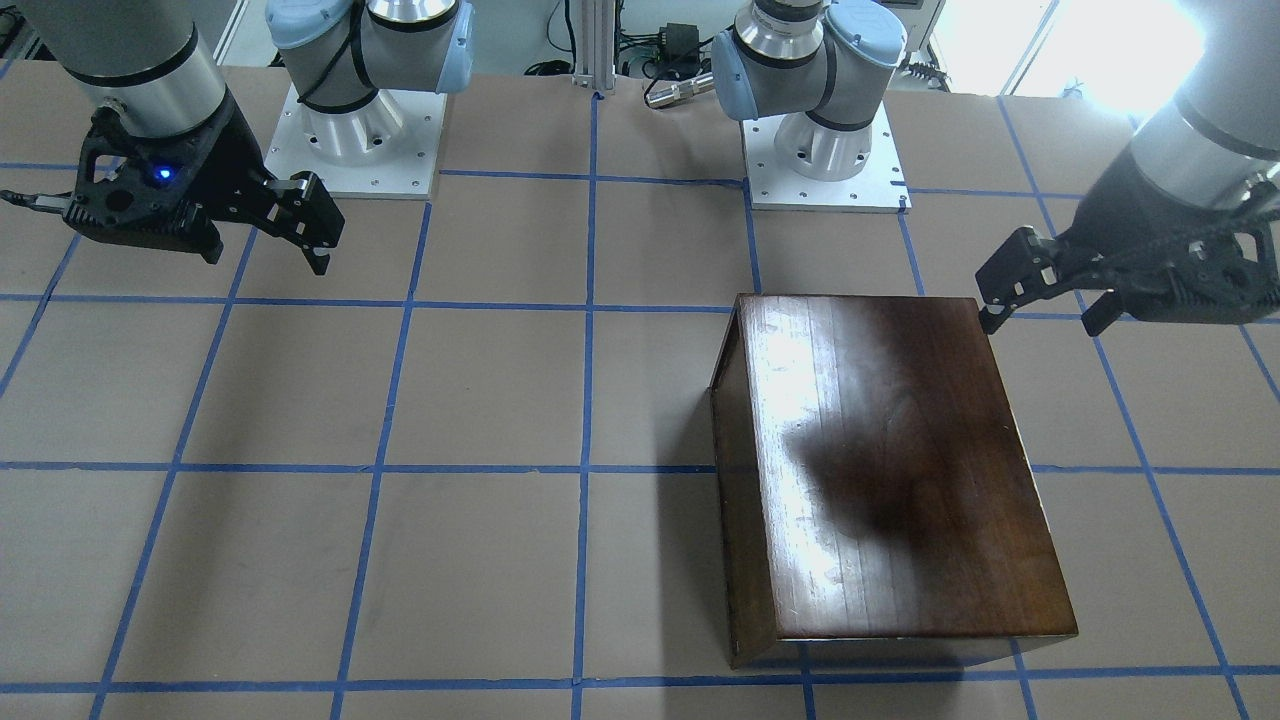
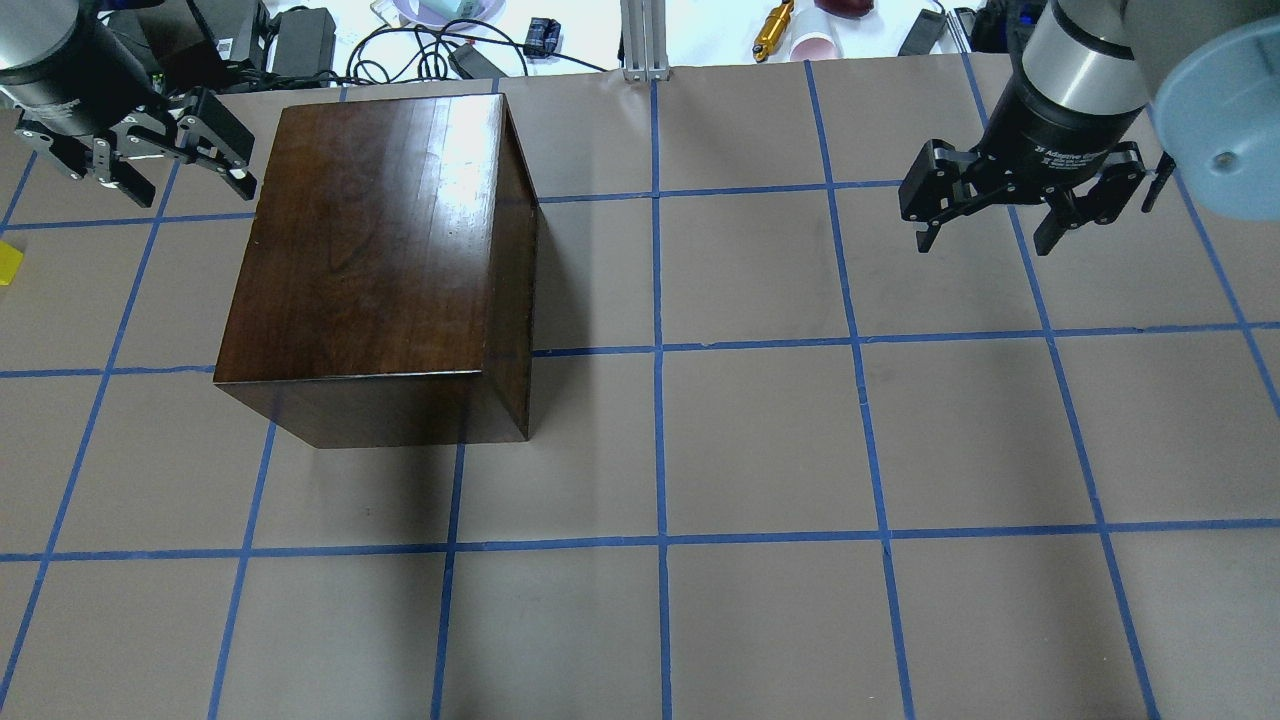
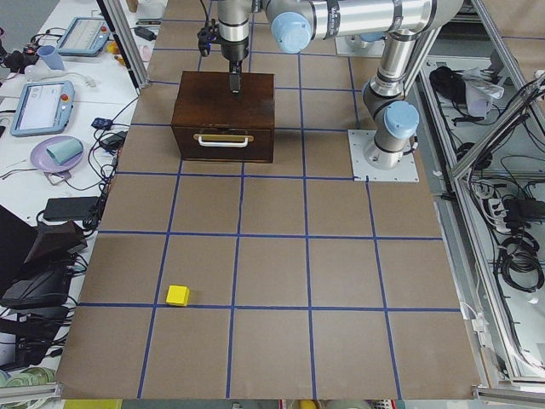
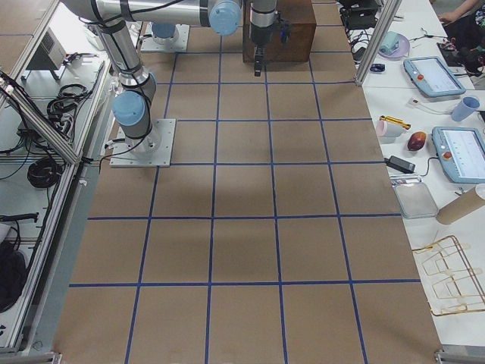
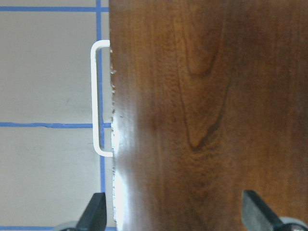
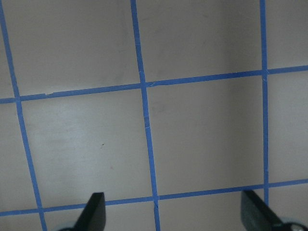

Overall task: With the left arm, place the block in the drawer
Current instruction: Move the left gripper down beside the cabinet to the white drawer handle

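2 grippers hang over the table point(image 2: 700, 450), both spread wide and empty. In the overhead picture the left gripper point(image 2: 185, 182) is above the top left corner of the cabinet point(image 2: 370, 240). The drawer point(image 3: 223, 149) looks shut. The block point(image 2: 8, 264) sits at that picture's left edge, below the left gripper and well apart. The right gripper point(image 2: 985, 243) is far off at the right, so the left one is nearer.

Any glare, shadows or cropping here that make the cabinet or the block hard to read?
Front-facing view: blown-out light at top right, with a bright streak and a dark shadow on the cabinet top. Overhead view: similar sheen, and the block is cut by the left edge. Left wrist view: glare along the cabinet's edge by the handle.
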{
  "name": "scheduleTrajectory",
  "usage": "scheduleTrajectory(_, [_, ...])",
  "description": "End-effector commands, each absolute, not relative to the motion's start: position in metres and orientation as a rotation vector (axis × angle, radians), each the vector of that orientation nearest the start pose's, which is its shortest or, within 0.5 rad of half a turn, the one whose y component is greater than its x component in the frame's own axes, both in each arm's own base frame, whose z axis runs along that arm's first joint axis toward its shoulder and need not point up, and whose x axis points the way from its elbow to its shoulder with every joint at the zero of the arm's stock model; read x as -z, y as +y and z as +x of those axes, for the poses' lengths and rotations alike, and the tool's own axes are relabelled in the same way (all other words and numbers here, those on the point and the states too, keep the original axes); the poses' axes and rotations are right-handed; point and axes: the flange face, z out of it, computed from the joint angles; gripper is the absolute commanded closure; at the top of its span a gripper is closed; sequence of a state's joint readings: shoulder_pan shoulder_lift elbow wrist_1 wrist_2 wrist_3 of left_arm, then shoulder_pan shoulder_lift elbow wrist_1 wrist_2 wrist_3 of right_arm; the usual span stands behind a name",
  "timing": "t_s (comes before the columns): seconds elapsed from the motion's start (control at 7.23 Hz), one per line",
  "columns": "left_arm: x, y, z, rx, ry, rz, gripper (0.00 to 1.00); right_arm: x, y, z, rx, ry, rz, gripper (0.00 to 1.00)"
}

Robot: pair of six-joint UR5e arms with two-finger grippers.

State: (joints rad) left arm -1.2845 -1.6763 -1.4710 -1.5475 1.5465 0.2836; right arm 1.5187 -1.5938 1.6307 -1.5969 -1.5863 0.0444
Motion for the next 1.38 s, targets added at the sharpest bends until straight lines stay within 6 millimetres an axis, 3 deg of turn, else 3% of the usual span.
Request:
scheduleTrajectory(0.0, [-0.450, -0.574, 0.079, -0.013, 3.171, -0.008, 0.00, -0.472, -0.487, 0.107, -0.017, 3.153, 0.152, 0.00])
scheduleTrajectory(0.28, [-0.419, -0.585, 0.122, -0.061, 3.189, -0.006, 0.00, -0.472, -0.487, 0.107, -0.017, 3.153, 0.152, 0.00])
scheduleTrajectory(0.55, [-0.392, -0.593, 0.149, -0.069, 3.264, -0.052, 0.00, -0.472, -0.487, 0.107, -0.017, 3.153, 0.152, 0.00])
scheduleTrajectory(0.69, [-0.379, -0.600, 0.159, -0.056, 3.266, 0.030, 0.00, -0.472, -0.487, 0.107, -0.017, 3.153, 0.152, 0.00])
scheduleTrajectory(0.97, [-0.357, -0.603, 0.186, 0.032, 3.423, -0.041, 0.00, -0.472, -0.487, 0.107, -0.017, 3.153, 0.152, 0.00])
scheduleTrajectory(1.24, [-0.332, -0.607, 0.191, 0.021, 3.485, -0.030, 0.00, -0.472, -0.487, 0.107, -0.017, 3.153, 0.152, 0.00])
